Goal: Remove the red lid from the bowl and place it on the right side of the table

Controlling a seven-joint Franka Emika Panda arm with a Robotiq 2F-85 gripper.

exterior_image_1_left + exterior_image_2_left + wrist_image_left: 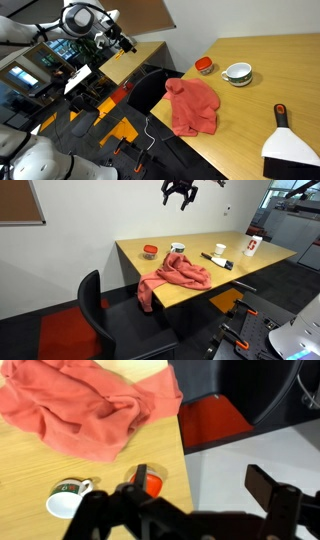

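Observation:
The red lid [204, 65] sits on a small bowl near the table's edge, next to a white cup [238, 73]. Both exterior views show the lid [149, 251]. In the wrist view it [152, 485] lies partly behind my left finger, with the white cup [68, 498] beside it. My gripper [118, 40] hangs high above the table [180, 192], well away from the lid. Its fingers [205, 490] are spread wide apart with nothing between them.
A crumpled red cloth [192, 105] drapes over the wooden table's edge [175, 277] [90, 405]. A black chair [95, 305] stands beside the table. A black-handled hand brush [288, 140] lies on the table. A paper cup [252, 246] and a small white cup [221, 250] stand at one end.

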